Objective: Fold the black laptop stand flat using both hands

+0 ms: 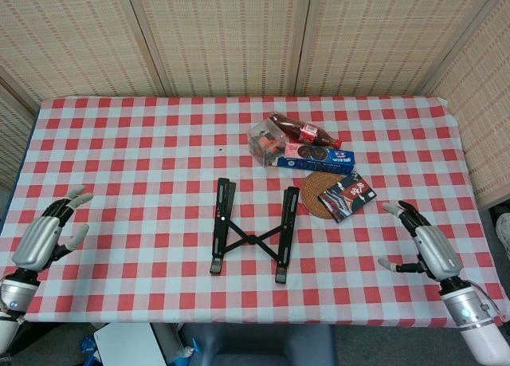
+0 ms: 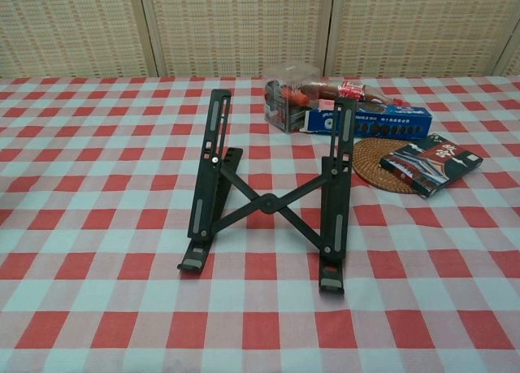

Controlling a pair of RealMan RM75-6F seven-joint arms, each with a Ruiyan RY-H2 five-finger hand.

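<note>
The black laptop stand (image 1: 253,230) stands unfolded near the middle of the table (image 1: 143,143), its two side rails raised and joined by a crossed brace, as the chest view shows plainly. The left robot hand (image 1: 46,234) hovers well to the left of the stand, over the table's edge, released with its fingers apart and holding nothing. The right robot hand (image 1: 426,246) hovers well to the right of the stand, also released, fingers spread and empty. Neither hand touches the stand. Just behind and to the right of the stand lies a round woven coaster (image 1: 317,192) with a dark booklet (image 1: 347,195) partly on it. Further behind the stand are a blue cookie box (image 1: 315,157), a cola bottle (image 1: 304,131) and a clear plastic box (image 1: 264,140).
</note>
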